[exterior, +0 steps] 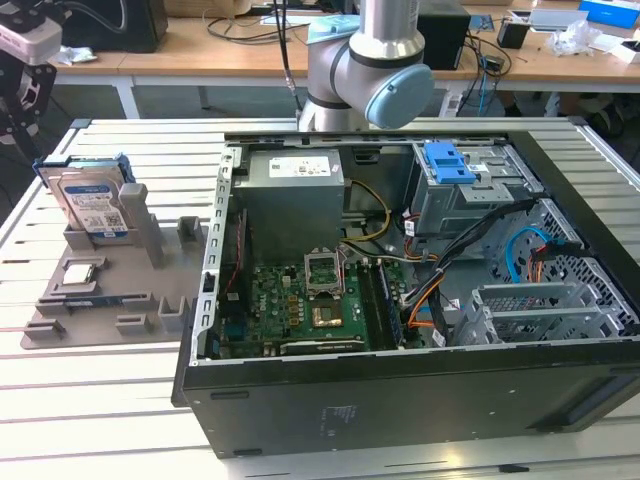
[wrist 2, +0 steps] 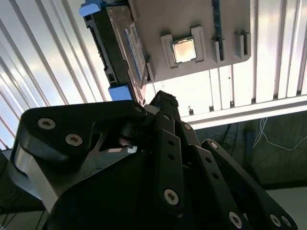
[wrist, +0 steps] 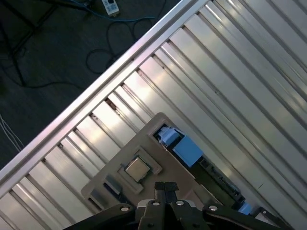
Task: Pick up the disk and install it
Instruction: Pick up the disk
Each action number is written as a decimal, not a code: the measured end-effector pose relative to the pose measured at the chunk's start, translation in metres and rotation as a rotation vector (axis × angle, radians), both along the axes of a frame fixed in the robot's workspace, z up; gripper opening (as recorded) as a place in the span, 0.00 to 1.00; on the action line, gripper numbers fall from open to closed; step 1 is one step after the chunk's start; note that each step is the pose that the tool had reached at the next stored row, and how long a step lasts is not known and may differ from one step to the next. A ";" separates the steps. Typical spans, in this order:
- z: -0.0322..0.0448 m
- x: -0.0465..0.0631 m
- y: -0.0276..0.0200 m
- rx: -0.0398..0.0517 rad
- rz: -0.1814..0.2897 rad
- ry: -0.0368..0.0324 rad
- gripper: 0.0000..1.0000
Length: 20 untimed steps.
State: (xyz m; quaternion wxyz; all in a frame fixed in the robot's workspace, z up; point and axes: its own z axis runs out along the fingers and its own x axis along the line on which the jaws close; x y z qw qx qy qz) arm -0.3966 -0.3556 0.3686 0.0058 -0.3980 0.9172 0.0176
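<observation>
The disk [exterior: 92, 205] stands on edge in a slot of the grey holder plate [exterior: 100, 300] at the exterior view's left. It is a silver drive with a white-and-blue label and a blue carrier rail. Both wrist views look down on it from above: the disk [wrist 2: 125, 48] shows its labelled face, and in the first wrist view the disk [wrist: 187, 149] shows its edge with blue rail ends. My gripper [wrist: 165, 188] hangs above the holder, apart from the disk, fingers together and holding nothing. In the second wrist view the gripper [wrist 2: 165, 99] points toward the disk's lower end.
A processor chip [exterior: 80, 272] lies in a recess of the holder. The open computer case [exterior: 400, 400] lies at the middle and right, with a grey power supply [exterior: 292, 190], motherboard [exterior: 300, 300] and a drive cage topped by a blue bracket [exterior: 448, 162]. The slatted table's edge [wrist: 96, 96] is close to the holder.
</observation>
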 end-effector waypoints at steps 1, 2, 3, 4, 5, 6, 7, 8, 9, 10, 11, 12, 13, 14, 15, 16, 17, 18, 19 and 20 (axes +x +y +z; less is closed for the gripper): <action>0.0000 0.000 0.0000 0.0000 0.014 0.0000 0.11; 0.0000 0.000 0.0000 0.0000 0.024 0.0000 0.11; 0.0000 0.000 0.0000 0.0000 0.048 0.0000 0.11; 0.0000 0.000 0.0000 0.0000 0.068 0.0000 0.11; 0.0000 0.000 0.0000 0.0000 0.081 0.0000 0.11; 0.0000 0.000 0.0000 0.0000 0.092 0.0000 0.11; 0.0000 0.000 0.0000 -0.0001 0.103 0.0000 0.11; 0.0000 0.000 0.0000 0.0000 0.114 0.0000 0.11; 0.0000 0.000 0.0000 0.0000 0.128 0.0000 0.11; 0.0000 0.000 0.0000 0.0000 0.139 0.0000 0.11; 0.0000 0.000 0.0000 0.0000 0.153 0.0000 0.11; 0.0000 0.000 0.0000 0.0000 0.163 0.0000 0.11; 0.0000 0.000 0.0000 0.0000 0.175 0.0000 0.11; 0.0000 0.000 0.0000 0.0000 0.186 0.0000 0.11; 0.0000 0.000 0.0000 0.0000 0.201 0.0000 0.11; 0.0000 0.000 0.0000 0.0000 0.212 -0.0001 0.11; 0.0000 0.000 0.0000 0.0000 0.229 0.0000 0.11; 0.0000 0.000 0.0000 0.0000 0.250 0.0000 0.11; 0.0000 0.000 0.0000 0.0000 0.266 0.0000 0.11; 0.0000 0.000 0.0000 0.0000 0.276 0.0000 0.11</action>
